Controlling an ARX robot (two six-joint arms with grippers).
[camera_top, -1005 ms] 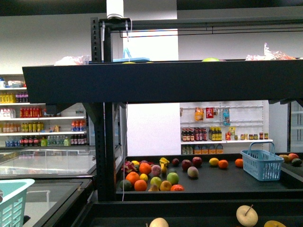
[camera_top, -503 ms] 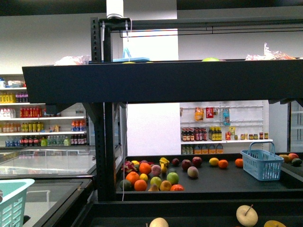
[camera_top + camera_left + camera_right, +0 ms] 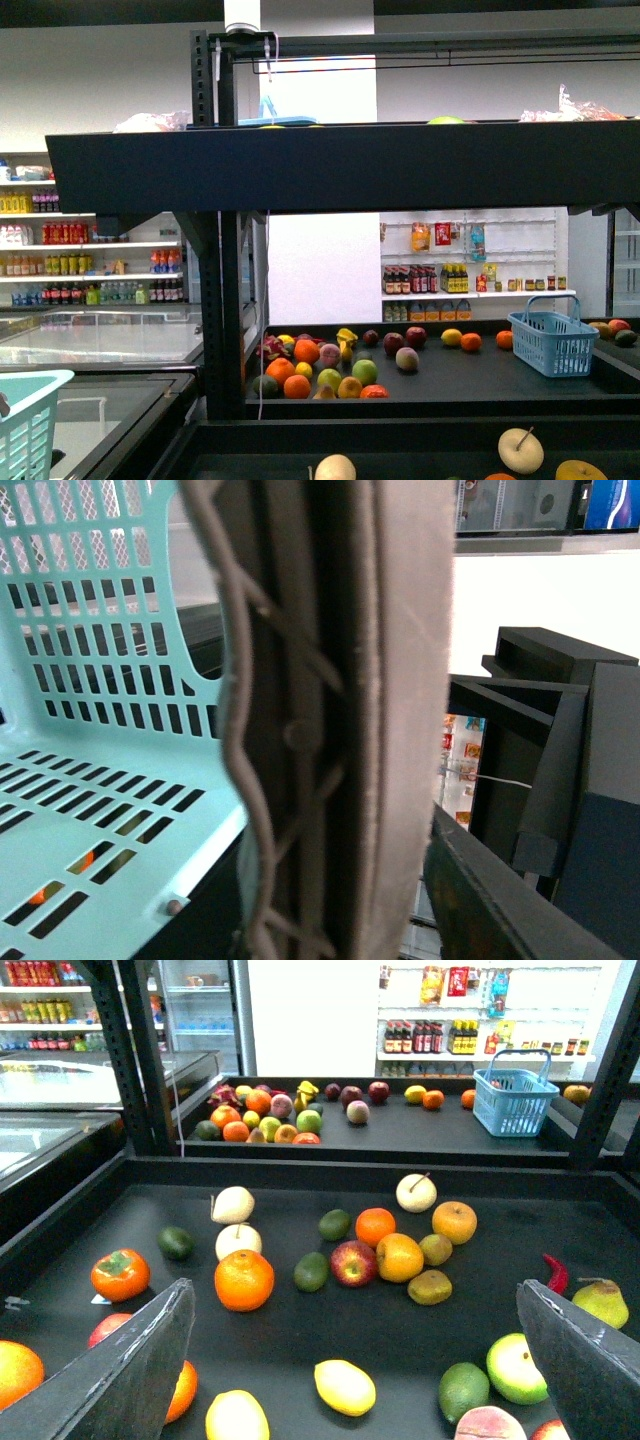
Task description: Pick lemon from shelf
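Shelf (image 3: 330, 165) shifted up slightly | lemon (image 3: 345, 1387) yellow, oval (glossy)

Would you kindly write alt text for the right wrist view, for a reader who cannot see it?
A yellow lemon lies on the black shelf tray, between the grey fingers of the open right pincer. Oranges, apples and other fruit surround it; a blue basket stands beyond.

Store backdrop is pretty plain: a bright white panel (image 3: 322, 270) sits dead centre. Left of it are white shelves (image 3: 90, 250) packed with rows of coloured drink bottles, and below those a glass-topped freezer chest (image 3: 110, 345) catching reflections. Right of the panel there's a wall rack (image 3: 470, 255) with hanging packets over dark bottles and jars. The panel runs right up to the top edge of the picture.
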